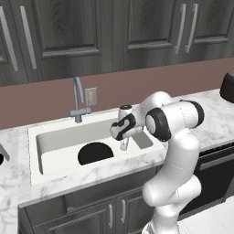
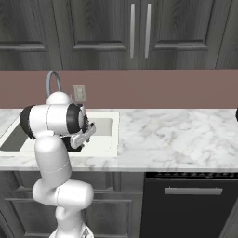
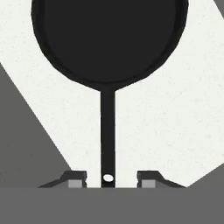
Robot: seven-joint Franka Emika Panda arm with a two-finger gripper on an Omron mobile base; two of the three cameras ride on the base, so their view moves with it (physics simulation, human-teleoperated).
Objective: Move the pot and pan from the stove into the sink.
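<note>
Hidden or cut off: the pan (image 1: 95, 153) shows in the left base view only as a black round on the sink's floor; its long handle runs toward the arm and is lost behind the sink's front rim. In the right base view the arm's elbow covers most of the basin, and just a dark sliver of the pan shows beside it. The hand view cuts off the pan's far rim at its top edge.
Hard to make out: the fingertips are small and pale in the left base view, so their gap cannot be read there.
Sink: the sink (image 1: 48, 137) is a white basin set in the marble worktop (image 1: 215, 123), with the curved faucet (image 1: 78, 98) at its back edge.
Arm pose: the arm rises from the base, bends at a high elbow and folds forward over the sink's right half, the wrist pointing down into the basin.
End effector position: the end effector (image 3: 108, 178) hangs low in the sink, above the end of the pan's handle.
End effector state: in the hand view the two fingertips (image 3: 75, 179) stand apart on either side of the handle's end, with white sink floor showing between each tip and the handle; they clamp nothing.
Pan position: flat on the sink floor, handle straight between the tips.
</note>
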